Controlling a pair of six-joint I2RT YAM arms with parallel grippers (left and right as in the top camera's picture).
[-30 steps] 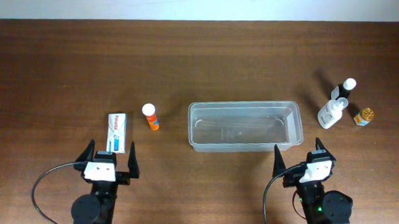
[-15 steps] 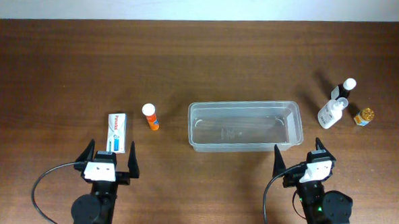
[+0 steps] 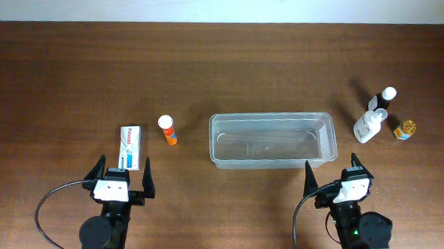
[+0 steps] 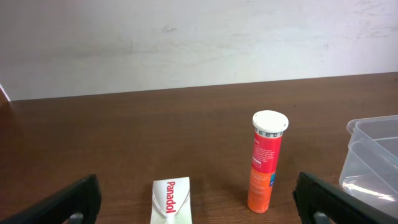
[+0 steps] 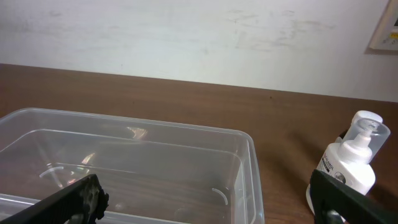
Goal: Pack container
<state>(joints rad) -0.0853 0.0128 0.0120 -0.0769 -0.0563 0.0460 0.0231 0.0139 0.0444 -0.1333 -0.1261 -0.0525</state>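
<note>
The clear container [image 3: 222, 159] lies empty at the table's middle; it also shows in the right wrist view [image 5: 252, 171] and at the right edge of the left wrist view [image 4: 364, 127]. An orange tube with a white cap [image 3: 168, 129] [image 4: 266, 162] and a white Panadol box [image 3: 132, 146] [image 4: 170, 200] sit left of it. A white pump bottle [image 3: 368, 125] [image 5: 351, 163], a black bottle with white cap [image 3: 383, 98] and a small amber jar [image 3: 405, 129] sit to its right. My left gripper [image 3: 120, 172] [image 4: 198, 205] is open just on the near side of the box. My right gripper [image 3: 331, 167] [image 5: 208, 202] is open at the container's near right corner.
The dark wooden table [image 3: 74, 73] ends at a white wall [image 3: 212, 4] at the back. Both arm bases stand at the near edge.
</note>
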